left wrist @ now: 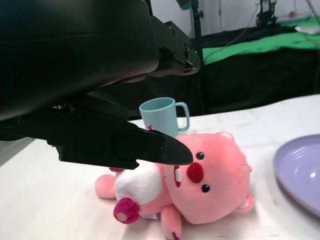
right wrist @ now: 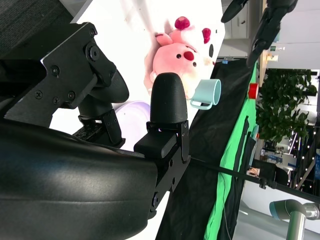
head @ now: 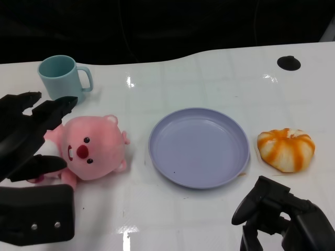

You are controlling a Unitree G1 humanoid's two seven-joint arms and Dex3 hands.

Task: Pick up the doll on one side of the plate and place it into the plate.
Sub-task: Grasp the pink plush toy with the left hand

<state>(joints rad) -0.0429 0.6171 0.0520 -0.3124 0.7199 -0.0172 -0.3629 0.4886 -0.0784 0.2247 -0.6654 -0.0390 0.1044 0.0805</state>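
Note:
A pink plush doll [head: 89,149] with a red nose lies on the white table just left of the empty purple plate [head: 199,146]. My left hand [head: 29,133] hovers over the doll's left side with its fingers spread, holding nothing. The left wrist view shows the doll [left wrist: 200,185] lying on its side below a black fingertip [left wrist: 172,150]. My right hand [head: 280,214] hovers at the table's near right, in front of the plate, fingers curled with nothing in them. The doll [right wrist: 177,60] and the plate's edge [right wrist: 132,107] also show in the right wrist view.
A light blue mug [head: 60,76] stands behind the doll at the back left. An orange-and-white striped plush bun [head: 286,149] lies right of the plate. A black round mark [head: 288,63] sits at the table's back right. Dark space lies beyond the far edge.

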